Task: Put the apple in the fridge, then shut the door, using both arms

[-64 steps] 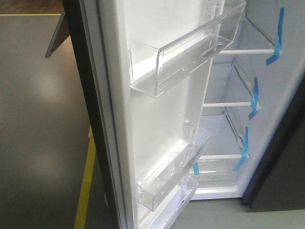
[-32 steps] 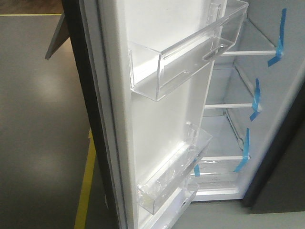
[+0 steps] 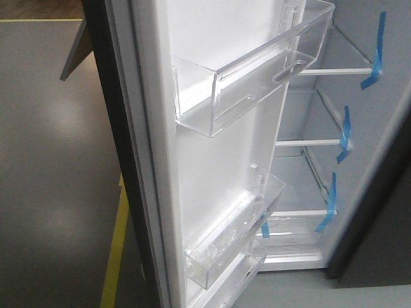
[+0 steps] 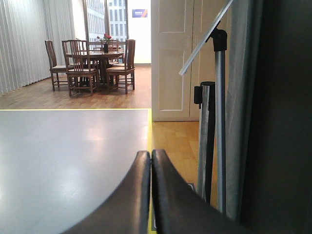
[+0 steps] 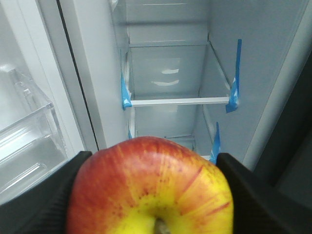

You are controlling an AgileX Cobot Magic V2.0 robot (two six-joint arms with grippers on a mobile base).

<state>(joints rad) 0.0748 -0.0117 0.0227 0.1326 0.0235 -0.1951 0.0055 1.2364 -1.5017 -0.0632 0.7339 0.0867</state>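
Bright even light, floor glare; apple point(image 5: 151, 187) in focus

apple point(image 5: 151, 180): underside cut off by the bottom edge; flanks covered by fingers.
right gripper point(image 5: 151, 195): only two dark fingers point(image 5: 39, 200) show.
left gripper point(image 4: 150, 158): finger bases cut off below.
door point(image 3: 212, 167): top and bottom cut off; lowest bin point(image 3: 231, 285) partly out of frame.
fridge point(image 5: 170, 73): lowest compartment hidden behind apple.
wall sign point(image 4: 140, 13): too small to read, perhaps a poster.
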